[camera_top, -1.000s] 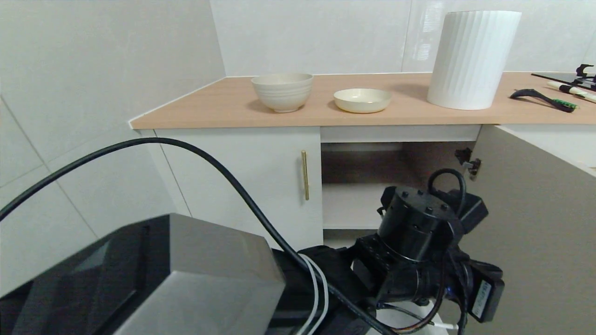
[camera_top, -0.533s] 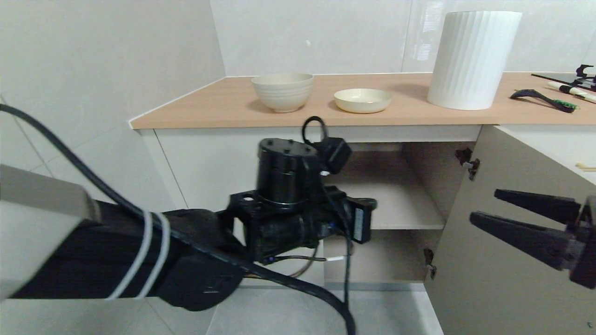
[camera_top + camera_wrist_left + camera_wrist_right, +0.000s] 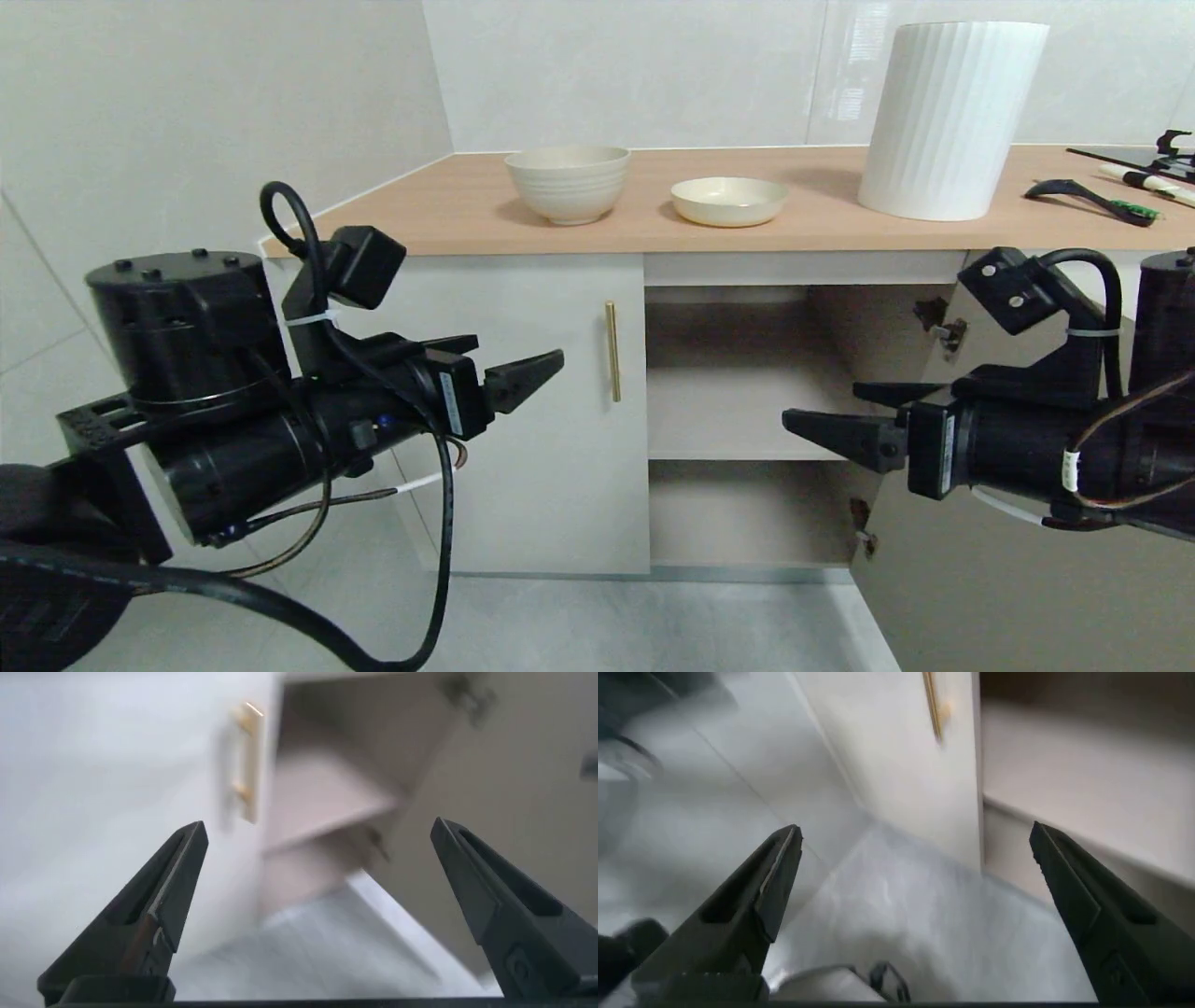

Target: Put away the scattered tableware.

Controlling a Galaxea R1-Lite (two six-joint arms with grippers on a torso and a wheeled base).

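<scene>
Judging by how things lie, almost everything is left to do. The ribbed cream ceramic bowl [image 3: 567, 184] and the shallow cream dish [image 3: 728, 201] beside it both sit untouched on the wood-topped bench [image 3: 439, 224]. Below them the white cupboard's right-hand door [image 3: 990, 597] hangs open, and neither piece is on its pale inner shelf [image 3: 728, 411]. The left hand [image 3: 318, 831] and the right hand [image 3: 915, 831] hover in front of the cupboard, below bench height, each spread wide with nothing between its fingers. The way in looks ready, but both pieces await lifting and shelving.
</scene>
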